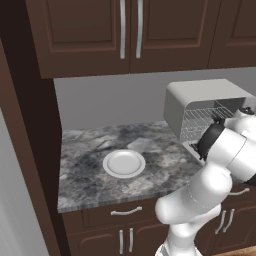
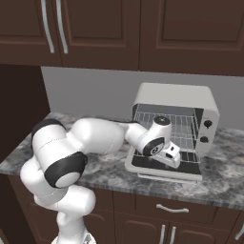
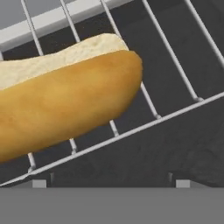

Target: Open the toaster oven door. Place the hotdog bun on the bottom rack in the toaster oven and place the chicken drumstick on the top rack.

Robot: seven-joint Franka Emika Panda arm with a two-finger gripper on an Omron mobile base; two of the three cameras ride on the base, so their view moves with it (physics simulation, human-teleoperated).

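**Bun on the lower rack: back out clean**

The golden-brown hotdog bun [image 3: 65, 105] lies on the silver wire bottom rack [image 3: 175, 65] of the grey boxy toaster oven [image 2: 174, 102], whose dark drop-down door [image 2: 162, 169] hangs open; the white arm's white two-finger gripper [image 2: 172, 157] sits low at the oven mouth, jaws spread wide with nothing between them. Judged best: withdraw straight back; avoid nudging the bun or catching the wires; then seek the drumstick elsewhere, the round white plate [image 1: 124, 163] being empty.

1. Hotdog bun [image 3: 65, 109], left of the hand view: golden-brown crust, pale cream cut side.
2. Toaster oven [image 2: 174, 97]: light grey shell, silver wire racks [image 2: 183, 128], black knobs [image 2: 208, 123].
3. Counter [image 1: 85, 185]: mottled grey marble.
4. Plate [image 1: 124, 163]: white.
5. Cabinets [image 1: 85, 35]: dark brown, silver handles.
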